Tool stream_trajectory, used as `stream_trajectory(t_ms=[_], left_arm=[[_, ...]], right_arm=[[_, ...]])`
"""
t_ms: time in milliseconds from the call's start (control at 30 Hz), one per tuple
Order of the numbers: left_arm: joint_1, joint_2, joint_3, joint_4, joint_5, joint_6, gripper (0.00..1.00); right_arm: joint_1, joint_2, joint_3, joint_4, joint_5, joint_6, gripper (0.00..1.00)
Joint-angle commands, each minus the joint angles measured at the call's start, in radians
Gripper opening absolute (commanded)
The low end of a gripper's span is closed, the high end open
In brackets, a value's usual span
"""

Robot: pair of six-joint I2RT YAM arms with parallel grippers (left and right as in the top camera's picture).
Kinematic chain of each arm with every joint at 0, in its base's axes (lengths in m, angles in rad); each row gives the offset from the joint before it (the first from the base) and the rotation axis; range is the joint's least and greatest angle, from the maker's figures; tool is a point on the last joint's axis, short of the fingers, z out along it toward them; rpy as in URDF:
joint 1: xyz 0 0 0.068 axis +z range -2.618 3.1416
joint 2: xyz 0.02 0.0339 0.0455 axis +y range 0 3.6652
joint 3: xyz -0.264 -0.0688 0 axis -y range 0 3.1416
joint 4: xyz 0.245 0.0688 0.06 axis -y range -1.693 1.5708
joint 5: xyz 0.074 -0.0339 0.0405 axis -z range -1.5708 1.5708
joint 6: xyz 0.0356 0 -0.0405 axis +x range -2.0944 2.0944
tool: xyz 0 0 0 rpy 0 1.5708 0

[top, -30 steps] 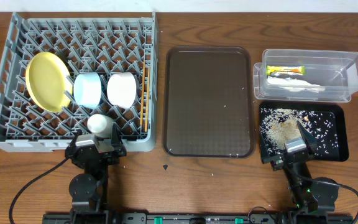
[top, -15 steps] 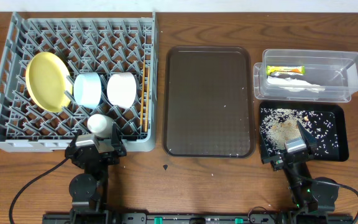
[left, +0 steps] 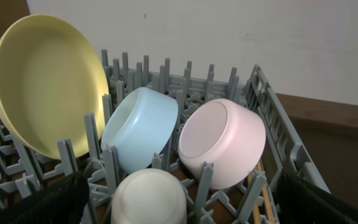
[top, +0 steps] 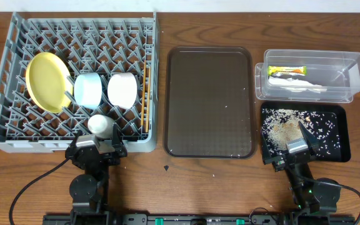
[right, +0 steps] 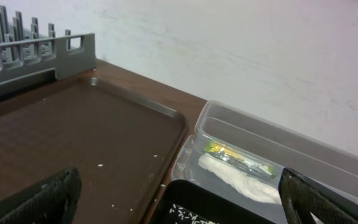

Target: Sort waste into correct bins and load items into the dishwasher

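Note:
The grey dish rack [top: 17, 37] holds the yellow plate [top: 45, 81], light blue bowl [top: 87, 89], pale pink bowl [top: 122, 89] and chopsticks [top: 145, 94]. My left gripper [top: 97, 150] is open and empty at the rack's front edge, and its wrist view shows the plate [left: 42, 87] and both bowls. The clear tub [top: 349, 87] holds the green-and-yellow wrapper [top: 286, 70] and white scrap [top: 295, 83]. The black tray [top: 339, 134] holds rice crumbs [top: 286, 128]. My right gripper [top: 295, 150] is open and empty at the black tray's front edge.
A small white cup [top: 99, 124] stands upside down in the rack's front row, just ahead of my left gripper. The dark brown serving tray [top: 210, 103] lies between the rack and the bins, with a few stray grains on it.

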Motion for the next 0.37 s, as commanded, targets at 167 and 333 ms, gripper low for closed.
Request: stream_trajectory(t_ms=[167,333], left_arm=[[0.002,-0.007,-0.031,-0.019,-0.004,-0.006,0.97],[0.002,-0.007,-0.031,-0.018,-0.004,-0.006,0.97]], right_arm=[[-0.003,-0.010,-0.002,-0.004,-0.011,-0.009,0.99],[-0.003,-0.010,-0.002,-0.004,-0.011,-0.009,0.99]])
